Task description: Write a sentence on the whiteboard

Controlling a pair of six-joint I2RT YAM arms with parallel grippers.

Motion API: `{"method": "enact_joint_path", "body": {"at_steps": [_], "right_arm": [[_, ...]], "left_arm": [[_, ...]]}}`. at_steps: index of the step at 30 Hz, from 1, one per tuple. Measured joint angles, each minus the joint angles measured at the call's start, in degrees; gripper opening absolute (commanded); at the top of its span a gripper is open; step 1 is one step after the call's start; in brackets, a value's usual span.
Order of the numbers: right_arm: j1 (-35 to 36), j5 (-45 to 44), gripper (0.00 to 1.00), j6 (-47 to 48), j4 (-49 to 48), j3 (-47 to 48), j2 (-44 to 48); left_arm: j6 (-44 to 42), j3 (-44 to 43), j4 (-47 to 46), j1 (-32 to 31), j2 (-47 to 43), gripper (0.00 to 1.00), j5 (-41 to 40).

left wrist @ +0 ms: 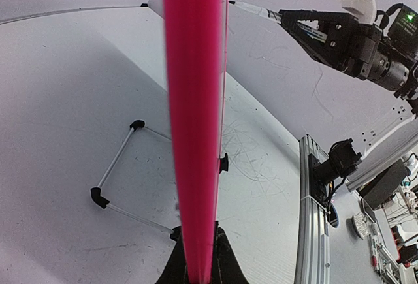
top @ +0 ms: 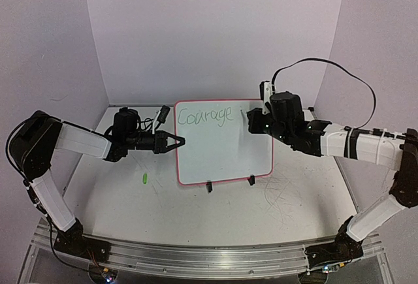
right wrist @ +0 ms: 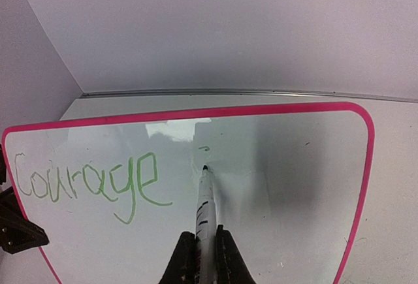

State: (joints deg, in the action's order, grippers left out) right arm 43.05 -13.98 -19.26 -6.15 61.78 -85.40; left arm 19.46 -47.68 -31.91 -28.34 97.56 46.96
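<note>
The whiteboard (top: 222, 150) stands tilted mid-table on two black clip feet, pink-red rim all round. Its top line reads "Courage" (top: 204, 116) in thin green strokes, also in the right wrist view (right wrist: 85, 183), with a small green dot (right wrist: 205, 147) to its right. My right gripper (top: 252, 122) is shut on a white marker (right wrist: 206, 209) whose tip touches the board (right wrist: 287, 186) just below that dot. My left gripper (top: 180, 142) is shut on the board's left rim (left wrist: 192, 121), which fills the left wrist view edge-on.
A small green marker cap (top: 144, 178) lies on the table left of the board. Grey scribble marks (top: 287, 196) cover the tabletop at the right front. A wire stand (left wrist: 117, 173) props the board from behind. White walls close the back and sides.
</note>
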Motion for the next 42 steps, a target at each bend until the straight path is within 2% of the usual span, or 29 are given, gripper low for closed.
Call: {"method": "enact_joint_path", "body": {"at_steps": [25, 42], "right_arm": [[0.0, -0.3, 0.00, -0.8, 0.3, 0.6, -1.0], [1.0, 0.1, 0.00, -3.4, 1.6, -3.0, 0.5]], "left_arm": [[0.0, -0.3, 0.6, 0.0, 0.0, 0.00, 0.0], [0.1, -0.3, 0.9, 0.1, 0.1, 0.00, 0.1]]}}
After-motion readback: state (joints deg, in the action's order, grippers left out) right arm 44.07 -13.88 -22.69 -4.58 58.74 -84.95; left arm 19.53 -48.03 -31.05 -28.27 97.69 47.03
